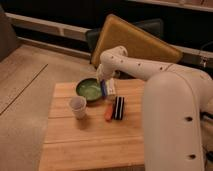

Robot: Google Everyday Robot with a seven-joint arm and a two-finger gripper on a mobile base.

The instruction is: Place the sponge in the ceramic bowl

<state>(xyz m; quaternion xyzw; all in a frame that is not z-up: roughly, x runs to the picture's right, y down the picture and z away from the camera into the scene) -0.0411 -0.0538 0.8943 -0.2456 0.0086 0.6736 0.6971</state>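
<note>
My gripper [107,89] hung at the right rim of the ceramic bowl [88,91], well above the bench [65,145]. My fingers [111,88] were, as far as I could see, pinching the sponge [103,89]. The sponge stood on its edge between them as a thin blue strip. It was just at the right side of the bowl and perhaps partly over the rim, but it was not lying inside the bowl. I judged the sponge to be very light and soft, so it would give way under my pinch and ask for only little force. The good place to hold it seemed to be across its two flat faces, near the middle. Held at a corner, it could bend and twist out of my grasp. Because it is so light, I thought it might bounce or slide on the glossy inside of the bowl if it dropped from too high. A low release over the middle of the bowl seemed safer to me. The bowl itself looked hard and breakable, so I did not want to knock its dark rim. In front of the bowl and to its left stood a pale cup [77,106]. In front of the bowl and to its right lay an orange item [108,113] and a black bar [119,107], side by side and both below my gripper.
</note>
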